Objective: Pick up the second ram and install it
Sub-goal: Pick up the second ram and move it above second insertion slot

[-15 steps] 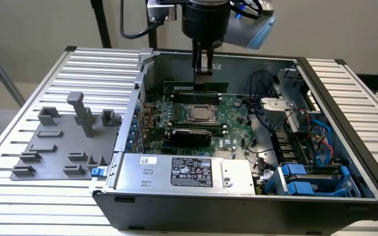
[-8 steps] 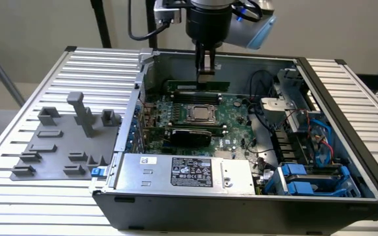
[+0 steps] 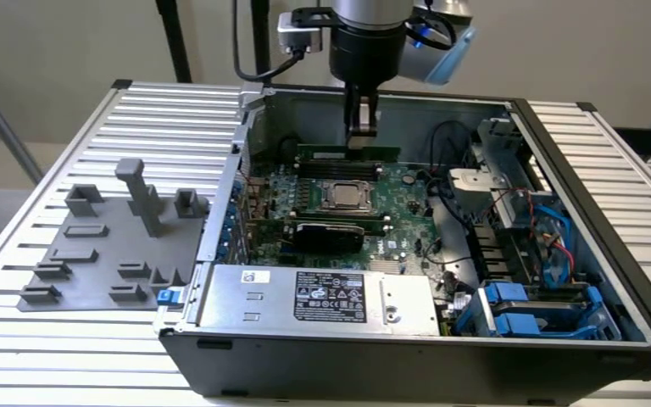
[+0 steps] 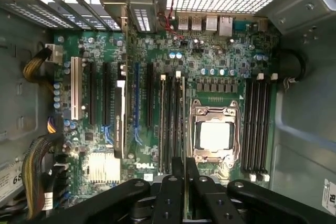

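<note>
Table: slatted metal (image 3: 65, 365), holds the open computer case (image 3: 416, 369) and a grey tray (image 3: 82, 259) on the exterior view's left.
Case front: silver power supply (image 3: 319, 297), blue drive caddies (image 3: 535, 309) on the exterior view's right.
Motherboard: green (image 3: 405, 212), black bar (image 3: 325, 232) across it, silver CPU in its socket (image 3: 351, 197) just behind the bar.
Second ram: the second ram (image 3: 323, 153), green stick on edge in the air above the motherboard, held by the gripper; not seated.
Gripper: gripper (image 3: 361, 129) (image 4: 185, 167) straight above the stick's middle, fingers pinched nearly together on its top edge.
</note>
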Robot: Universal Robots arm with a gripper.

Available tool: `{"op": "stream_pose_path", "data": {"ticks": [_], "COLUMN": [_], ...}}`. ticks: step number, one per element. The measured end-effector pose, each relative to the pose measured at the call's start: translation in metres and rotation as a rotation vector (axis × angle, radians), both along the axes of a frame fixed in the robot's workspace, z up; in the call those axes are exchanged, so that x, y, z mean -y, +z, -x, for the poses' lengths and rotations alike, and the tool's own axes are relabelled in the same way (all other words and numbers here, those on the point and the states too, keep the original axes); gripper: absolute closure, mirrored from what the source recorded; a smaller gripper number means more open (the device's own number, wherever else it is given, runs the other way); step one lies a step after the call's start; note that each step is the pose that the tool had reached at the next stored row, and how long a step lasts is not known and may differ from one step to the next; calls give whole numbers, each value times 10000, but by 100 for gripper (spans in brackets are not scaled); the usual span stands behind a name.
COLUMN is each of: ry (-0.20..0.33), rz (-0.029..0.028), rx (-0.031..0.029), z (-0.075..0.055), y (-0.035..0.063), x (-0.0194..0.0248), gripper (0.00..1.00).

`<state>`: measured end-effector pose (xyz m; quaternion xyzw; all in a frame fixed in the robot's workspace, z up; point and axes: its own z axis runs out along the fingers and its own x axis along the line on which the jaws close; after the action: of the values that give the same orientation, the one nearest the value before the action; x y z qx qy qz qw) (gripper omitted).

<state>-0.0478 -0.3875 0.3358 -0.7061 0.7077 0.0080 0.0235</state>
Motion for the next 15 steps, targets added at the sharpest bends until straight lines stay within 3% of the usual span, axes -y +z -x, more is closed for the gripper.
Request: {"op": "stream_pose_path", "data": {"ticks": [4,11,15], "ry": [-179,-600,-705], "rz": [-41,-176,-213], "rx": [-2,-1,-1], "z": [-20,-24,-24], "y": [-51,-134,-160], "x": [-6,-15,-44], "gripper": [86,86,86]}}
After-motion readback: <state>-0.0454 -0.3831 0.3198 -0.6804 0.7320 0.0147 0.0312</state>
